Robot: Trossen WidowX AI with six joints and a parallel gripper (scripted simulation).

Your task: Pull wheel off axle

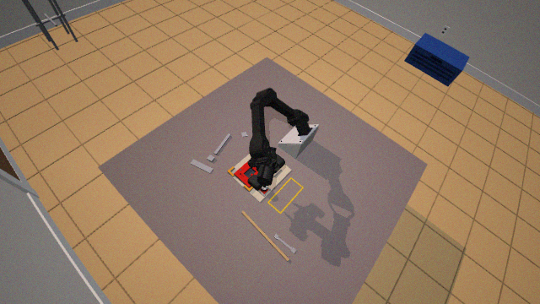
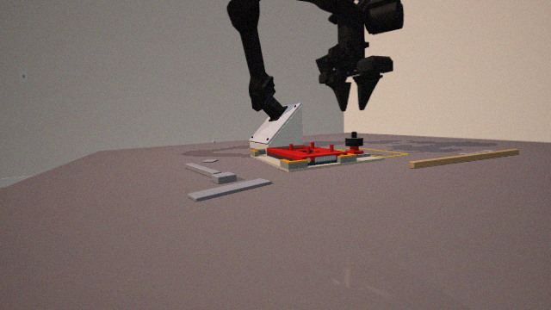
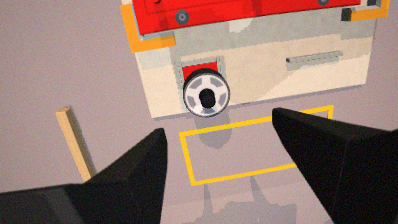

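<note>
The wheel (image 3: 206,96) (image 2: 354,140), a black tyre with a pale spoked hub, sits on the upright axle at the front edge of the beige board (image 3: 300,80) (image 1: 282,172) (image 2: 275,160), beside the red plate (image 1: 241,172) (image 2: 297,151). The marked area is a yellow rectangle (image 3: 240,175) (image 1: 291,199) (image 2: 383,151) on the table next to the board. My gripper (image 3: 219,125) (image 2: 353,108) (image 1: 261,183) is open and empty. It hangs well above the wheel, fingers pointing down, and hides most of the wheel in the top view.
A wooden stick (image 1: 265,236) (image 2: 462,158) (image 3: 75,145) and a small wrench (image 1: 285,243) lie beyond the marked area. Grey bars (image 1: 222,143) (image 2: 230,189) lie left of the board. The arm's white wedge mount (image 1: 297,141) (image 2: 280,127) stands behind it.
</note>
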